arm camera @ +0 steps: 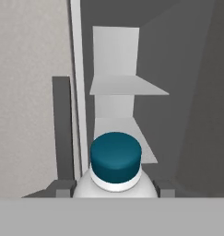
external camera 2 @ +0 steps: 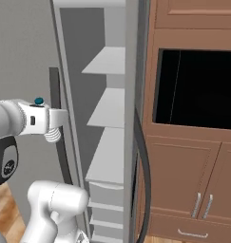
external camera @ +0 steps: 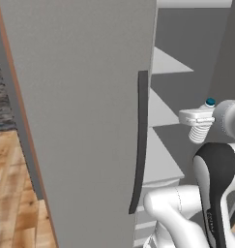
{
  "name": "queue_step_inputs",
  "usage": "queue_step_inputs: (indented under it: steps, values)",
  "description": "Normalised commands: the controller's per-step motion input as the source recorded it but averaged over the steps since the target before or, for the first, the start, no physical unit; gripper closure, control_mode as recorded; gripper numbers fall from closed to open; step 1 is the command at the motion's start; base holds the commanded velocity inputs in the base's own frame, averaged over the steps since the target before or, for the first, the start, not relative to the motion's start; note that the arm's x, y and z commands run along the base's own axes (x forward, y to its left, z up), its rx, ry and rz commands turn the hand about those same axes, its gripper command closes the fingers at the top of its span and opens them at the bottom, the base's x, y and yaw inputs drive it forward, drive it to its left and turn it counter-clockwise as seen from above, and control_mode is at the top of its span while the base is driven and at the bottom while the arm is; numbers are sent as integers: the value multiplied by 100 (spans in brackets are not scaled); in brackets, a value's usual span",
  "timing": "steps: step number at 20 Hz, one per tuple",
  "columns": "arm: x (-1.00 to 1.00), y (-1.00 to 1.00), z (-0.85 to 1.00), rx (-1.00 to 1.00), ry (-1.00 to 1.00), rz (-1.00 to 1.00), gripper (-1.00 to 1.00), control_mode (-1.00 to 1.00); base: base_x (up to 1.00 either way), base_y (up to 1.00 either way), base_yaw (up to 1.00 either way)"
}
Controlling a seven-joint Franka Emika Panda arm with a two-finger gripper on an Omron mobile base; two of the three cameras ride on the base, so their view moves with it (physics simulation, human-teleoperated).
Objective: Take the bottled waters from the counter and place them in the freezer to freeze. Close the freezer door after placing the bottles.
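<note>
In the left base view the tall flat grey freezer door (external camera: pixel 80 121) with its long dark vertical bar handle (external camera: pixel 139 140) is standing open at nine o'clock. At three o'clock the white two-finger gripper (external camera: pixel 198 123) is clamping a small white ribbed plastic bottle with a dark teal cap (external camera: pixel 202 127) before the grey freezer's pale shelves (external camera: pixel 160 109). In the hand view the bottle's cap (arm camera: pixel 115 156) is sitting at six o'clock between the dark fingertips (arm camera: pixel 63 190).

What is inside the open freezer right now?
Pale shelves, bare where visible; their rear parts and the lower drawers are hidden. The bottle in the end effector is at the opening of the freezer.
</note>
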Motion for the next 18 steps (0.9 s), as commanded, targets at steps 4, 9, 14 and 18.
queue_step_inputs:
  steps: [4, 9, 14, 18]
  values:
    - [0, 0, 0, 0, 0, 0, 100, 100, 29, -4, 1]
    - [0, 0, 0, 0, 0, 0, 100, 100, 30, -11, 0]
    - [0, 0, 0, 0, 0, 0, 100, 100, 23, -8, 0]
    - [0, 0, 0, 0, 0, 0, 100, 100, 8, 0, 0]
